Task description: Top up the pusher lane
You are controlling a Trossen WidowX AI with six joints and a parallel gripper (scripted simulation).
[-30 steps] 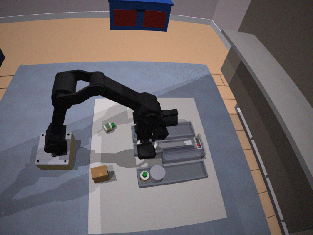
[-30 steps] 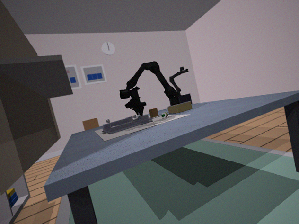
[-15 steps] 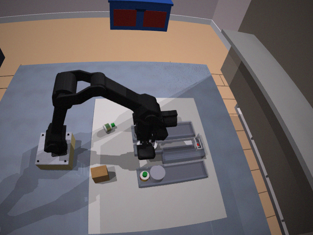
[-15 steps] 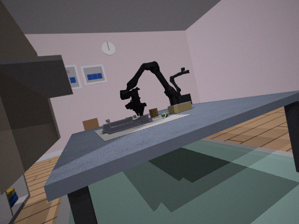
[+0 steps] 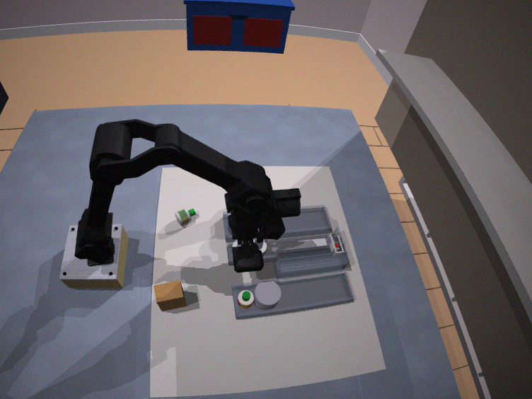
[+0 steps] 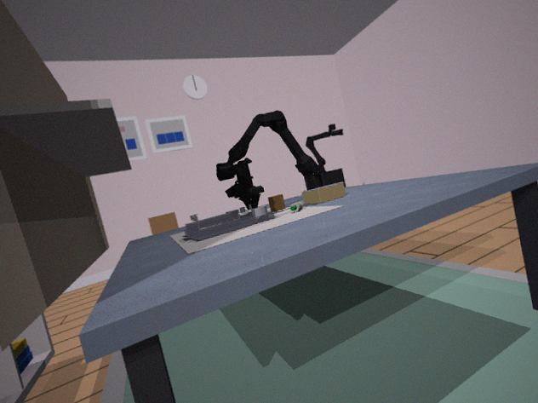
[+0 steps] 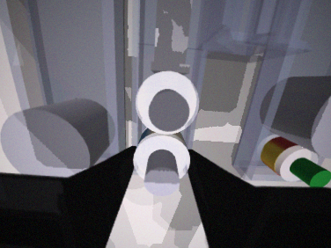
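My gripper (image 5: 248, 245) (image 6: 252, 206) (image 7: 161, 152) is clamping the near jar (image 7: 162, 160); it's looking light, rigid, perhaps slippery, so I'm favouring its straight sides.

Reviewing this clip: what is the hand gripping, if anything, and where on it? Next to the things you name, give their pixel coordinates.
A white-rimmed jar with a grey lid (image 7: 161, 181), standing upright. The hand (image 7: 161, 152) has it pinched from both sides; how far down the jar the fingers sit cannot be told.
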